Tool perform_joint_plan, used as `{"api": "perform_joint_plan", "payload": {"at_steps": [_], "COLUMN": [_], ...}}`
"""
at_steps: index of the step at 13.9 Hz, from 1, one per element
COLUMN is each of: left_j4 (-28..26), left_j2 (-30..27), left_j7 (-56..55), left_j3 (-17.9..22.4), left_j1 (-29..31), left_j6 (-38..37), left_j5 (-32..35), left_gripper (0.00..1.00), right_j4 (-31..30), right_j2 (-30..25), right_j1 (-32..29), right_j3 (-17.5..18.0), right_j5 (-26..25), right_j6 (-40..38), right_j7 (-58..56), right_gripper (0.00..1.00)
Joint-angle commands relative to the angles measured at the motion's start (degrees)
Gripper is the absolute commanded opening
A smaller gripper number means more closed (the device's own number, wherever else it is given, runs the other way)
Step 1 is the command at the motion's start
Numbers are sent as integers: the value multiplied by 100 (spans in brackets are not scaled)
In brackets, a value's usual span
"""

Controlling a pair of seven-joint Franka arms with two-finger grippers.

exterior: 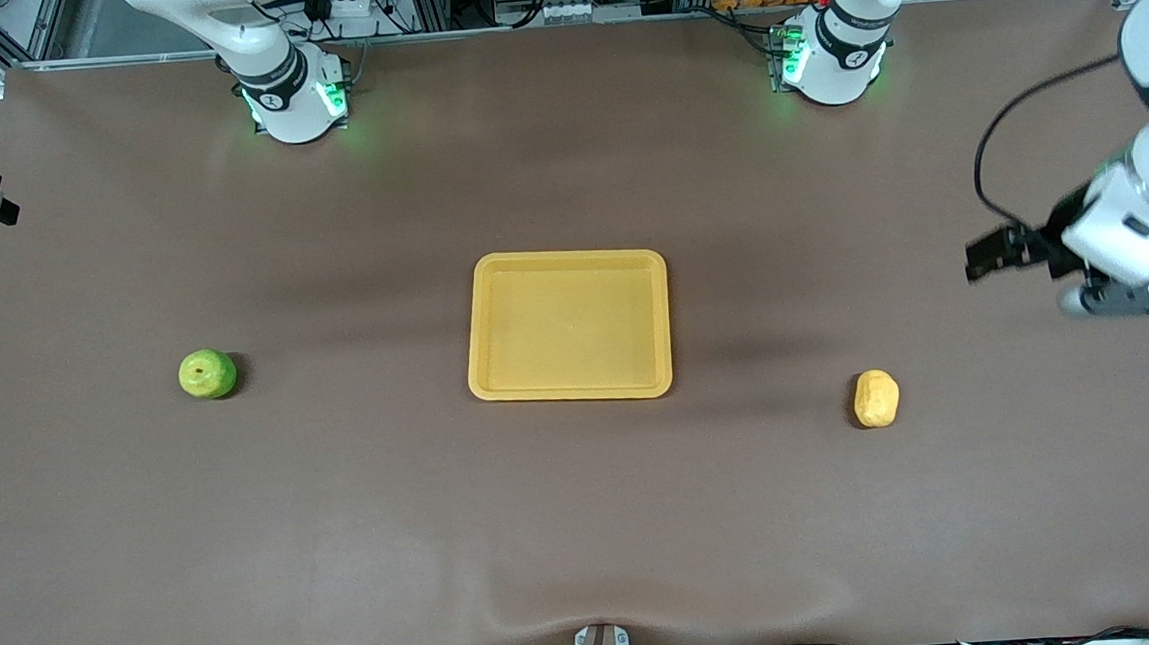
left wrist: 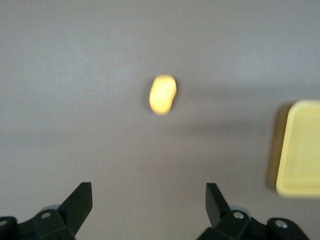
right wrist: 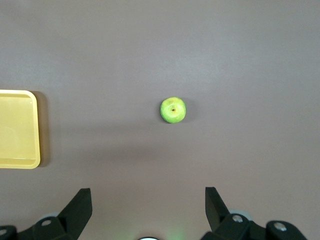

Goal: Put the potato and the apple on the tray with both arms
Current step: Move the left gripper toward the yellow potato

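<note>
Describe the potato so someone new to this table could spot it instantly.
Start at the yellow tray in the middle of the brown table. Go toward the left arm's end and slightly nearer the front camera: the potato lies alone on the cloth. It is an oval, matte yellow-tan lump, unlike the round green apple toward the right arm's end.

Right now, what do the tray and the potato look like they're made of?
The tray looks like yellow-orange plastic: smooth, evenly coloured, with a moulded low rim and rounded corners. The potato is matte yellow-tan with no shine; whether it is real or a plastic toy can't be told.
</note>
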Motion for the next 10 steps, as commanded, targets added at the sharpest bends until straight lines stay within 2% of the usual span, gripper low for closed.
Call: {"api": "perform_joint_plan", "payload": {"at_steps": [1, 5, 7, 10], "left_j4": [86, 86, 77, -19], "left_j2": [352, 949, 1222, 1477], "left_j7": [-256, -230, -169, -212], "left_j3": [-10, -10, -1, -36], "left_j1": [111, 173, 155, 94], "left_j6": [461, 1305, 1456, 1518], "left_j5": [95, 104, 138, 552], "left_gripper": [100, 100, 100, 100], "right_j4": [63, 71, 80, 80], "right_j2": [21, 30, 47, 83], "right_j1": [8, -1, -10, -45], "right_j3": [-20, -20, -20, -29], "right_j5": [76, 85, 85, 85], "right_j6": [-36, -1, 0, 0], "right_j7": [-6, 3, -6, -24], "right_gripper": [100, 100, 100, 100]}}
